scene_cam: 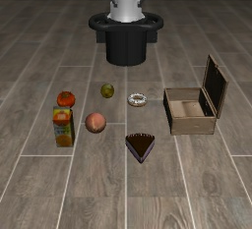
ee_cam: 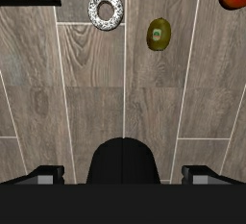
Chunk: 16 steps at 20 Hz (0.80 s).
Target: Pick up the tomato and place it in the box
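Wood-plank floor [scene_cam: 197,189] lies beneath the end effector [ee_cam: 123,177], whose fingers are apart and empty; the tomato [scene_cam: 66,98], perhaps touching the juice carton [scene_cam: 63,128], sits well apart from the box [scene_cam: 192,112], so the approach is in hand: move above the tomato and descend.

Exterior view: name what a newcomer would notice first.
The wooden box, lid raised, stands at the exterior view's right. At its left, the red tomato sits next to a juice carton. Between them lie a donut and a dark cake slice.
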Available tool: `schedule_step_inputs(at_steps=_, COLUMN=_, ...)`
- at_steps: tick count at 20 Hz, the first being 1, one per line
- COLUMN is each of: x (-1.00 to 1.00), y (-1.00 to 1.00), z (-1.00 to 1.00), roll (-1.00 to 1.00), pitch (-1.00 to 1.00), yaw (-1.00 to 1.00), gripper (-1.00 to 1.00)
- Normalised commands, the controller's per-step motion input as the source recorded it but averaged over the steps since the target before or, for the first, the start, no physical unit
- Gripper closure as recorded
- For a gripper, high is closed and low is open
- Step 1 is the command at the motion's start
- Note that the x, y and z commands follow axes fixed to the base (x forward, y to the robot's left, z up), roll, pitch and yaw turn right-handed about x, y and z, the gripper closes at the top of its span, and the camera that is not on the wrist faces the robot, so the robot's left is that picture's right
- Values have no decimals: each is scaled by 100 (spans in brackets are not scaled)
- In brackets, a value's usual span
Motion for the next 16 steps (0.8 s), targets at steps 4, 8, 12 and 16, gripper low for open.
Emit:
schedule_step_inputs(at_steps=4, x=0, y=-100, z=0, roll=0, pitch=0, yaw=0, gripper=-100)
schedule_step_inputs(at_steps=8, x=0, y=-100, z=0, roll=0, pitch=0, yaw=0, gripper=-100)
schedule_step_inputs(at_steps=12, x=0, y=-100, z=0, roll=0, pitch=0, yaw=0, gripper=-100)
schedule_step_inputs(at_steps=16, x=0, y=-100, z=0, roll=0, pitch=0, yaw=0, gripper=-100)
